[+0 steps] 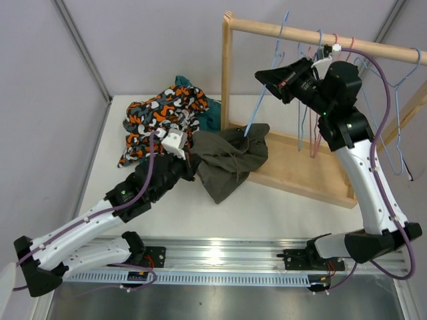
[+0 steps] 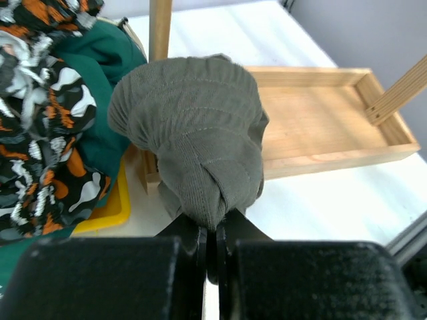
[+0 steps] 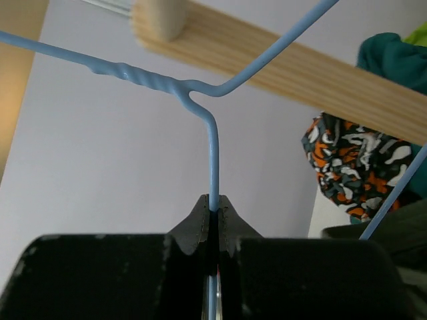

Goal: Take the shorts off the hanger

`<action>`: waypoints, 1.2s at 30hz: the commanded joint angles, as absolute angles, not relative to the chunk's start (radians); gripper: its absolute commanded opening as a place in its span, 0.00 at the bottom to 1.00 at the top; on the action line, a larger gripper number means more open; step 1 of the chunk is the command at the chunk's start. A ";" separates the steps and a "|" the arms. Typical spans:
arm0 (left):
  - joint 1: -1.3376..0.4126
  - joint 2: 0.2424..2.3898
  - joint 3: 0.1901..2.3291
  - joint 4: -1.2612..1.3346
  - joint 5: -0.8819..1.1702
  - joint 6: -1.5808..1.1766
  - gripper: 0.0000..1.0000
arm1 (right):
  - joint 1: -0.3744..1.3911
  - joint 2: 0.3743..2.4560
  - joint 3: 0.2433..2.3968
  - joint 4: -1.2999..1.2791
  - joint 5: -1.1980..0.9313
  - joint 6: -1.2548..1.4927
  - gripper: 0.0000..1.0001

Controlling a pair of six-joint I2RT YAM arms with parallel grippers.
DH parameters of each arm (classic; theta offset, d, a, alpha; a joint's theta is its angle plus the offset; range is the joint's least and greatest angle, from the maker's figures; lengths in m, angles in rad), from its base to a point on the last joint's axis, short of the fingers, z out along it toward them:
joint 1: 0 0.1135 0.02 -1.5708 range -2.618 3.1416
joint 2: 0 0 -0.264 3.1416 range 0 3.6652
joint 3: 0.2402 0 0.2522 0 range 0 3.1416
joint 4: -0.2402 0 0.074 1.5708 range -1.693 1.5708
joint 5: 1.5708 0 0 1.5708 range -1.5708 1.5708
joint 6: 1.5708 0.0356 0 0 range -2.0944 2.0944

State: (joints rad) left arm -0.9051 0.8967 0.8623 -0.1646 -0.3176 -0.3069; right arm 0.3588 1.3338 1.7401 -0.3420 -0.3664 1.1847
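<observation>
The olive-grey shorts hang bunched in the air, above the table and the wooden rack base. My left gripper is shut on their near fold, and the left wrist view shows the cloth pinched between the jaws of that gripper. My right gripper is high by the rail, shut on the wire of a blue hanger just below its twisted neck. The hanger's lower end reaches the shorts' top edge. I cannot tell whether it is still inside them. Camouflage shorts and teal shorts are piled at the back left.
The wooden rail carries several bare blue and pink hangers. The rack's post stands between the pile and the base tray. A yellow edge shows under the pile. A metal rail runs along the near table edge.
</observation>
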 commanded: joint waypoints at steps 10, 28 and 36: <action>-0.911 0.736 0.992 -0.343 -0.422 -0.287 0.00 | 0.347 1.315 1.668 -0.318 -0.327 1.112 0.00; -0.575 1.087 1.702 -0.515 -0.355 -0.003 0.00 | 0.454 0.873 1.470 -0.652 -0.072 0.875 1.00; -0.316 1.559 2.424 -0.598 -0.172 -0.043 0.00 | 0.454 0.640 1.275 -0.747 0.047 0.828 0.99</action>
State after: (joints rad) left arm -0.3855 1.4109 2.1391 -0.6350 -0.2729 -0.0196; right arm 0.4500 0.6971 1.3411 -0.6849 -0.0326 0.8707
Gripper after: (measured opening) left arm 0.031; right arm 0.993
